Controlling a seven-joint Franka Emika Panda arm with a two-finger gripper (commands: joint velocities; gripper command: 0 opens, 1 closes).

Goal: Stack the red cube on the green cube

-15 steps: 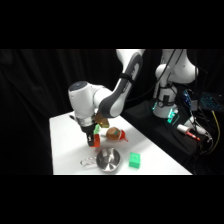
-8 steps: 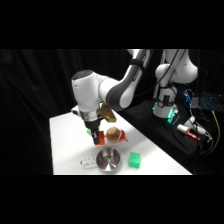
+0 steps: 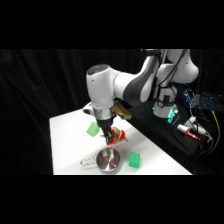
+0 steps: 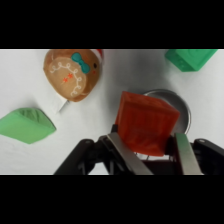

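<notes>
arm bent, pincer (image 4: 149,145) clamping red cube (image 4: 146,122) aloft

We see a white worktop (image 3: 67,145) with a handful of things lying directly on it. Near its front edge sits a round steel pan (image 3: 108,160), and just beside that — toward the right — rests the green cube (image 3: 134,160), apart from the pan's rim. Farther back lies a second, yellower green block (image 3: 92,129), well apart from the cube. From the wrist view we also make out a brown gingerbread-figure toy (image 4: 71,72) lying flat on the white surface — near the green block.
</notes>
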